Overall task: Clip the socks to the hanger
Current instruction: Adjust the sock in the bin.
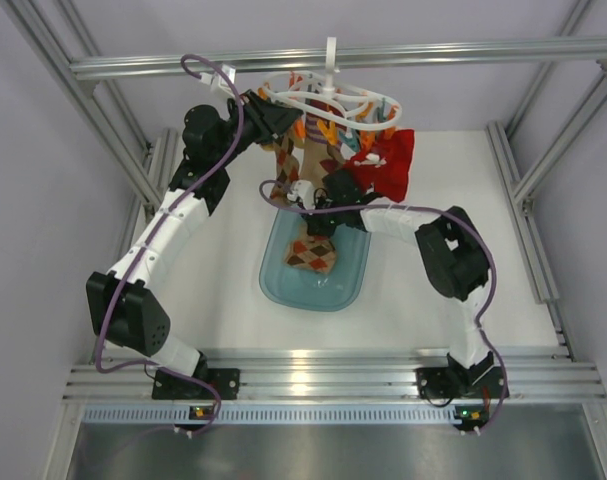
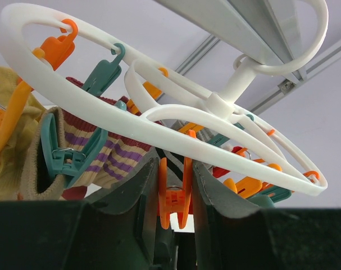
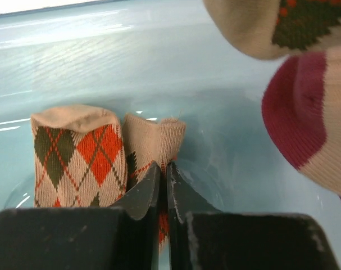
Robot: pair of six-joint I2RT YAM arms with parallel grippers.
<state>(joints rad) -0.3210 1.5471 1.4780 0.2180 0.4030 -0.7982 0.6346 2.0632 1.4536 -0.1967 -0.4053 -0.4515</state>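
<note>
1. Right gripper [image 3: 163, 170] pinches the cuff edge of an argyle sock [image 3: 150, 135] just ahead of its tips, in the blue tray [image 3: 159, 62]; thin bite, your lift may drop it.
2. Left gripper [image 2: 174, 174] squeezes an orange clip [image 2: 173, 203] below the hanger [image 2: 159, 126]; if the hanger swings, you may lose the clip.

I count two tools: my left tool [image 2: 176, 180] and my right tool [image 3: 163, 180]. One hanger [image 1: 313, 100], one blue tray [image 1: 273, 285]. In the tray lies one sock of the argyle kind: a pinched sock [image 3: 153, 138] in my right tool. One orange clip [image 2: 174, 203] sits in my left tool. Hung up, I make out one striped sock [image 2: 117, 157], one yellow sock [image 2: 4, 160] and one red sock [image 1: 395, 160].
</note>
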